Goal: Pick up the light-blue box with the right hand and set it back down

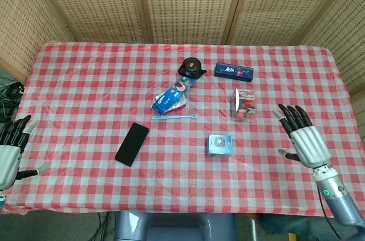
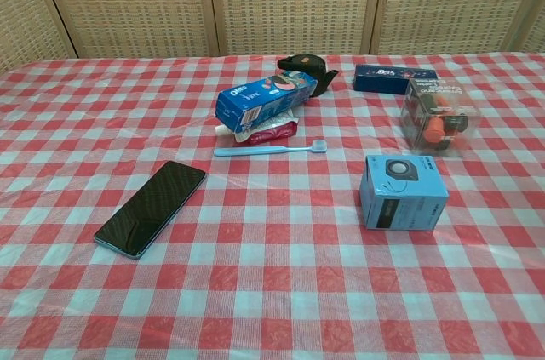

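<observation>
On the checked worktop (image 2: 272,292) the light-blue box (image 2: 403,191) sits flat, right of centre, with nothing touching it. Behind it and further right stands a clear plastic case (image 2: 436,115) with orange and dark bits inside, and behind that lies a dark blue box (image 2: 387,78). Mid-table, a blue biscuit packet (image 2: 266,99) rests on a red packet (image 2: 271,130), with a light-blue toothbrush (image 2: 271,149) just in front. A black object (image 2: 305,66) sits behind them. A black phone (image 2: 151,207) lies at the left.
</observation>
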### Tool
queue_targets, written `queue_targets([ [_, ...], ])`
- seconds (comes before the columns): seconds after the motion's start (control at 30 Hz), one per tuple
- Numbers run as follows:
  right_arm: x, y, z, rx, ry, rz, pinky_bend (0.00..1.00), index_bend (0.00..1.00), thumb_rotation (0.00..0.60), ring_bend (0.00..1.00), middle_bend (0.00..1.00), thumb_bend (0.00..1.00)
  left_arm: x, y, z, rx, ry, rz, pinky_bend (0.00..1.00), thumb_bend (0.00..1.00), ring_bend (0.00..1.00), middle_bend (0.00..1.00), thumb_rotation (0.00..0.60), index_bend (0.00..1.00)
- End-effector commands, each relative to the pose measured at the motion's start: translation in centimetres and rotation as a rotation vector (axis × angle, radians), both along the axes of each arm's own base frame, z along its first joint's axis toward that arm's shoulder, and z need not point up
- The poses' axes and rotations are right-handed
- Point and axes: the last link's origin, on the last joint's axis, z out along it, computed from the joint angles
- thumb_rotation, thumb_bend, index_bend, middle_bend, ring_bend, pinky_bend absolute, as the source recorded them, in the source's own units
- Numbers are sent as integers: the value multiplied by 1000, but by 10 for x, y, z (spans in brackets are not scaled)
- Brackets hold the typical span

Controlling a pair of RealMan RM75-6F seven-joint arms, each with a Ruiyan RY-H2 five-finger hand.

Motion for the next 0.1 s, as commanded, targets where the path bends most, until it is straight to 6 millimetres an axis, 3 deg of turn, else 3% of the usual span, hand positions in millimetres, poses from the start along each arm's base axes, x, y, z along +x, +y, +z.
queue_targets([
  [0.03, -15, 26, 0, -46, 33, -19, 0, 21, 600, 0, 0, 25, 0, -2, 1, 2, -3, -1, 0, 0, 0, 0, 600, 0],
  [0.1, -18, 32, 2, -65, 40, -19, 0, 21, 600, 0, 0, 24, 0, -4, 1, 1, -7, 0, 0, 0, 0, 0, 600, 0],
])
